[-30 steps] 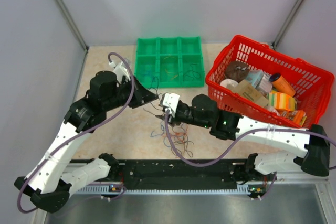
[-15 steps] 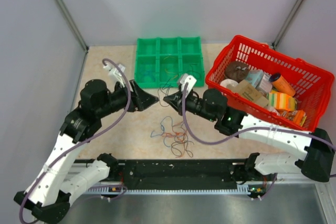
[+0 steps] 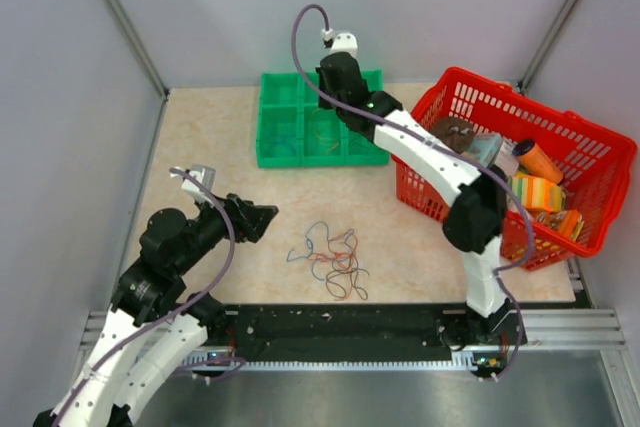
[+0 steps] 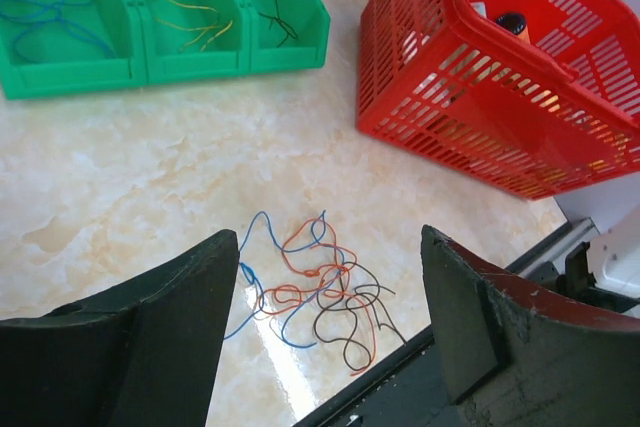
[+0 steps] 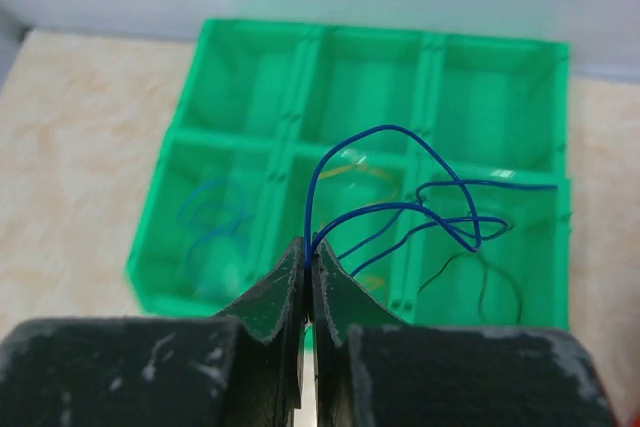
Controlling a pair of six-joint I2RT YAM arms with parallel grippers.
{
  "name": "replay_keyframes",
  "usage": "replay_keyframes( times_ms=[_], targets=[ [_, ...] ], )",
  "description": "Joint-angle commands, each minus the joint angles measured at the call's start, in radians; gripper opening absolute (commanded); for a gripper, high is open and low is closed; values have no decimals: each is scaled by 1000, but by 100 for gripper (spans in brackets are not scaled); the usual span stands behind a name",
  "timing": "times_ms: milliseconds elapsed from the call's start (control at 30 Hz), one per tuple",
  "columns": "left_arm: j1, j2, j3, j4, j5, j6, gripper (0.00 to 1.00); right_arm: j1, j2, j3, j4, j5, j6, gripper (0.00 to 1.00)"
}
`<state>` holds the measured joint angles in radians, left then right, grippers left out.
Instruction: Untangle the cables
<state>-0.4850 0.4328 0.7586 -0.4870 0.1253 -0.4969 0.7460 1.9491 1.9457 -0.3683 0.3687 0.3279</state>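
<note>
Both arms have drawn apart since half a second ago. From above, the right arm (image 3: 420, 152) has swung away from the table's middle and now reaches out over the green tray (image 3: 270, 82). The left arm (image 3: 160, 257) has pulled back toward the near-left corner. The tangle of wires (image 3: 330, 259) lies loose on the table between the two bases, to the right of the left pincer (image 3: 262, 217) and much nearer to it than to the right arm.

From the left wrist, that pincer stands wide and holds nothing. The tangle sits ahead of it and low between the two fingers (image 4: 150, 347), apart from both. The red basket (image 4: 480, 97) is off to the right.

From the right wrist, the right pincer (image 5: 308, 265) is pinched tight on a single blue wire (image 5: 400, 202), whose loops trail out to the right over the middle and right pockets of the near row. The pocket that already holds blue wires (image 5: 210, 217) lies to the left of the fingertips. Still, I judge that the drop calls for a shift rightward before letting go.
</note>
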Motion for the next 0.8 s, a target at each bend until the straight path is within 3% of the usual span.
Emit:
replay_keyframes(
  times_ms=[0,167,333,533,767],
  targets=[
    [2,1,-45,106,74,-2,77,-56,251,362,-144,269,-110,0],
    [2,21,-91,116,134,-11,77,-105,490,604,-126,318,-237,0],
    [2,35,-136,120,160,-26,77,-152,516,516,31,323,-312,0],
    [3,49,-177,169,181,-68,77,-192,573,529,92,227,-358,0],
    [2,76,-166,188,194,-78,77,-204,631,547,129,142,-366,7]
  ],
)
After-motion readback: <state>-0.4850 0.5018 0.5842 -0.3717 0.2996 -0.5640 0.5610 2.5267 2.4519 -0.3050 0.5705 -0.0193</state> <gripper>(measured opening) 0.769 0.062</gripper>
